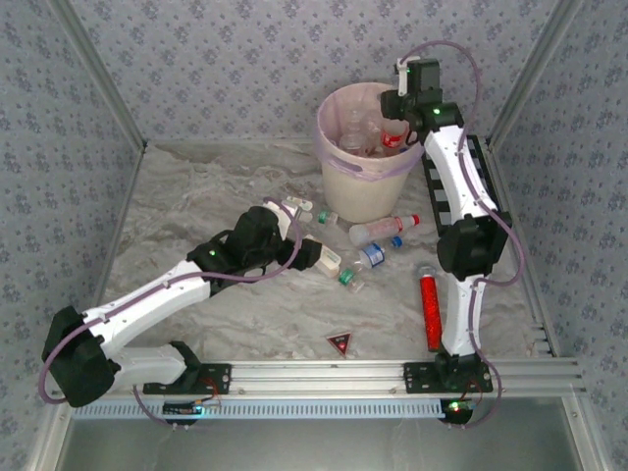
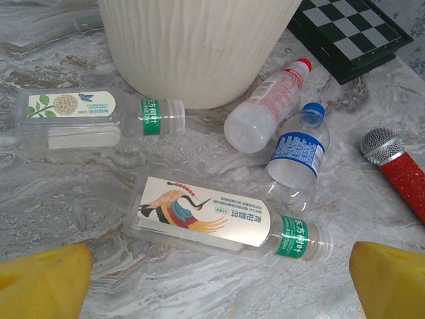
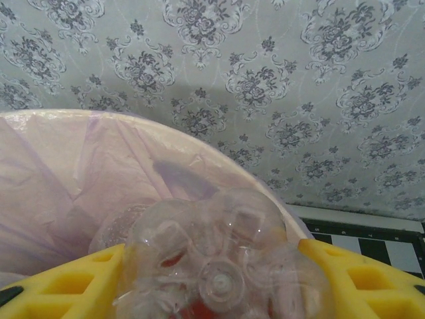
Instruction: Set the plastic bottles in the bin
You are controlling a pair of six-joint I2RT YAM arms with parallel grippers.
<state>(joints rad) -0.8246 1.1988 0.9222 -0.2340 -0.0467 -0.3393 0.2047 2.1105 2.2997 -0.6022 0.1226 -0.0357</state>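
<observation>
A clear bottle is pinched between the right fingers above the bin, upper centre of the overhead view, seemingly for dropping in, while other bottles lie on the tabletop below the wide-spread left fingers, likely awaiting pickup.

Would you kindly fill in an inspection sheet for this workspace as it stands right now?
Surface: marbled tabletop, wrinkled.
Job's things: bin holds several bottles; crane-label bottle, flower-label bottle, red-capped bottle and blue-capped bottle lie beside it.
Clutter: red glitter microphone, small red triangle, checkerboard.
Grippers: left gripper open, facing the crane-label bottle; right gripper shut on a clear bottle above the bin.
Cables: purple cables looped along both arms.
Surroundings: patterned wallpaper walls, aluminium rail at near edge.
</observation>
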